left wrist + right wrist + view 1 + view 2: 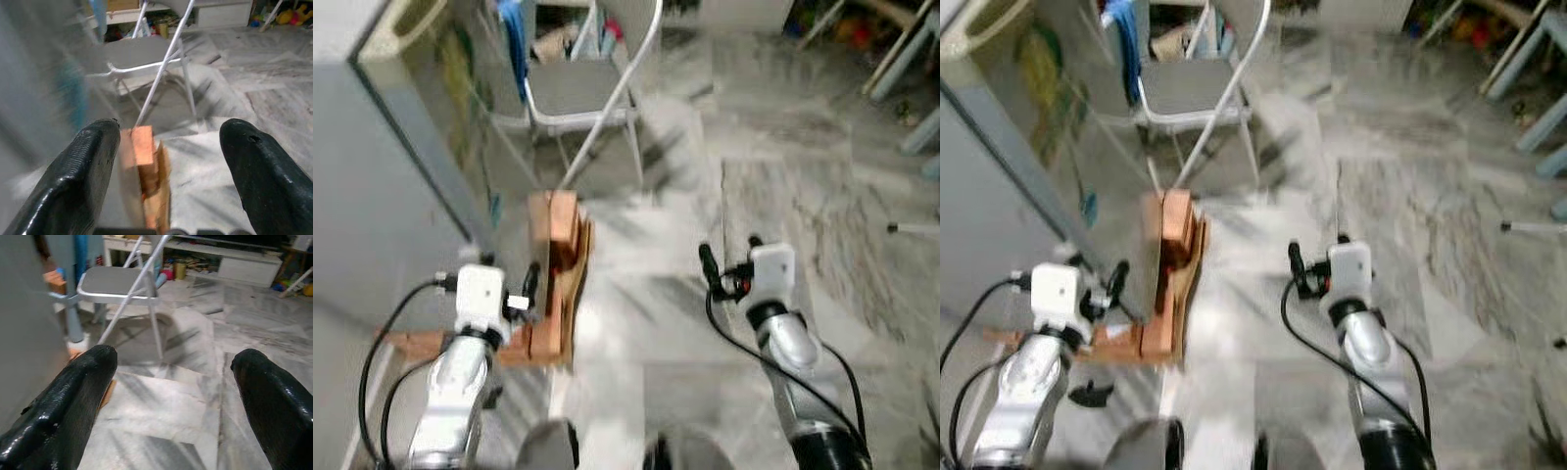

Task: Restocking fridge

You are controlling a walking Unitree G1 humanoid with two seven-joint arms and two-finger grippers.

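Observation:
A tall grey fridge point(382, 196) stands at my left with its door closed, resting on a low wooden stand point(558, 284). My left gripper point(168, 161) is held open beside the fridge's front corner, close to the wooden stand point(146, 166), with nothing between its fingers point(88, 171). To the right, over the bare floor, my right gripper point(171, 396) is also open and holds nothing. The head views are blurred.
A grey folding chair point(578, 93) with white metal legs stands just ahead, past the wooden stand. A blue cloth point(514, 34) hangs behind it. The marble floor point(783, 196) stretches ahead and right, with clutter and toys point(862, 24) along the far wall.

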